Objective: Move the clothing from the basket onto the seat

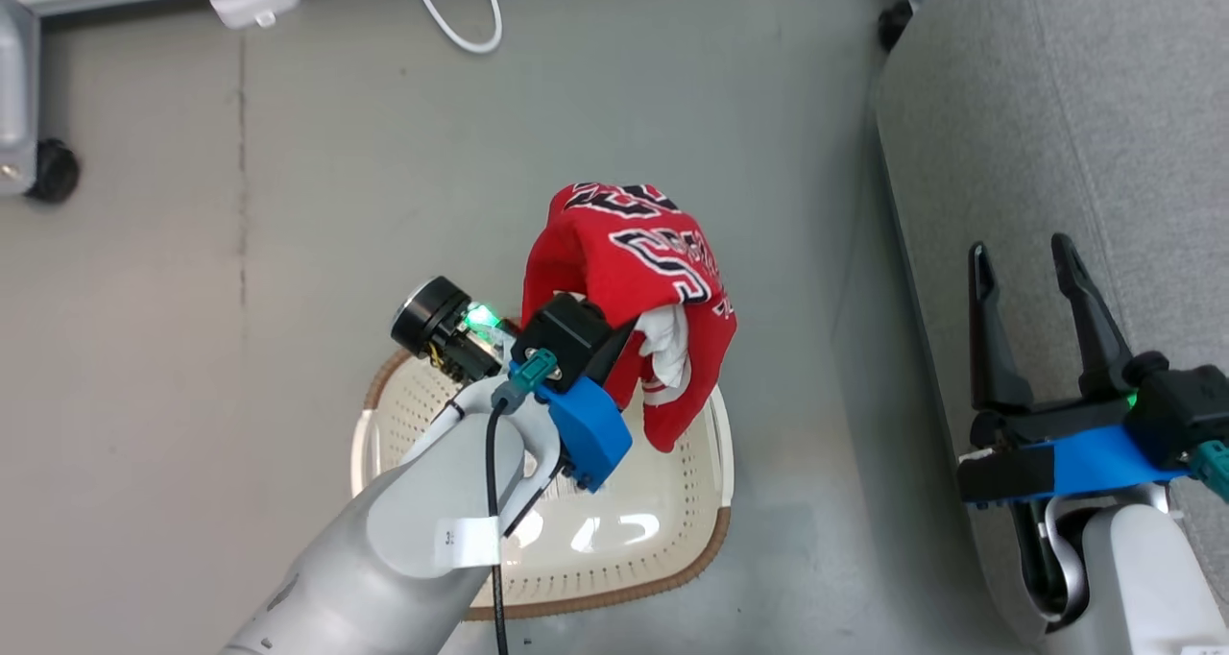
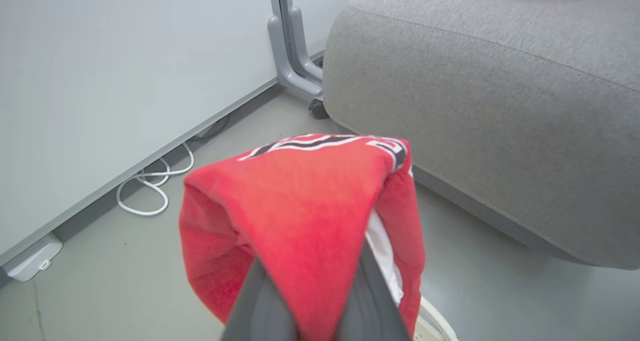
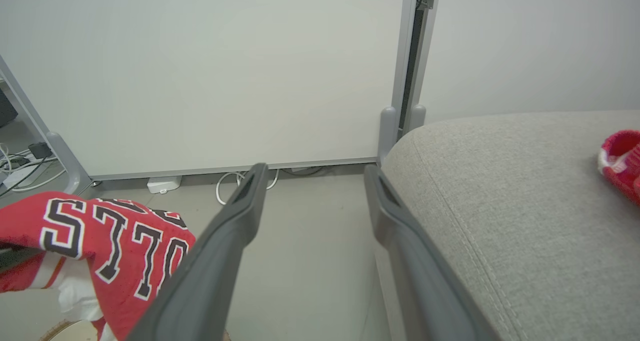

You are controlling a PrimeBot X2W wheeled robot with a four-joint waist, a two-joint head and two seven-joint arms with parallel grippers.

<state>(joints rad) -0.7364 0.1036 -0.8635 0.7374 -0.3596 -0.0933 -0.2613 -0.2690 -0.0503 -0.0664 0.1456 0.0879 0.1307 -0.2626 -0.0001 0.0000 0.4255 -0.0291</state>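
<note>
Floor: smooth grey floor (image 1: pixel 384 156), bare apart from a looped white cable (image 1: pixel 470 21) and a small white box (image 1: pixel 254 4) along the far edge.
Walls: a pale wall panel (image 3: pixel 200 56) closes the room behind. A grey metal post (image 2: pixel 292 46) stands at its end, beside the seat's corner.
Frame at left: a black caster (image 1: pixel 53 170) sits on the floor under a grey frame.
Seat: the grey woven seat (image 1: pixel 1056 108) fills the robot's right side, rounded at the corner, with a stitched seam along its top.
Basket: the cream basket (image 1: pixel 710 549) with a brown braided rim stands on the floor, near the seat but apart from it.
Jersey: the red jersey (image 1: pixel 624 252) hangs bunched above the basket's far rim, lifted off the floor.
Left gripper: the left gripper (image 1: pixel 619 343) is clamped tight on the jersey's cloth.
Right gripper: the right gripper (image 1: pixel 1020 247) hovers at the seat's near edge, fingers spread wide and holding nothing.
Second garment: a red second garment (image 3: pixel 622 161) with white trim lies on the seat top.
Hidden: the left fingertips are buried in red cloth, and the pale forearm (image 1: pixel 432 521) covers the basket's near left part.
Cut off: the seat and the second garment run out of frame.
Unclear: the black-and-white lettering is folded and cannot be read whole. I cannot tell whether the jersey's hem touches the basket.
</note>
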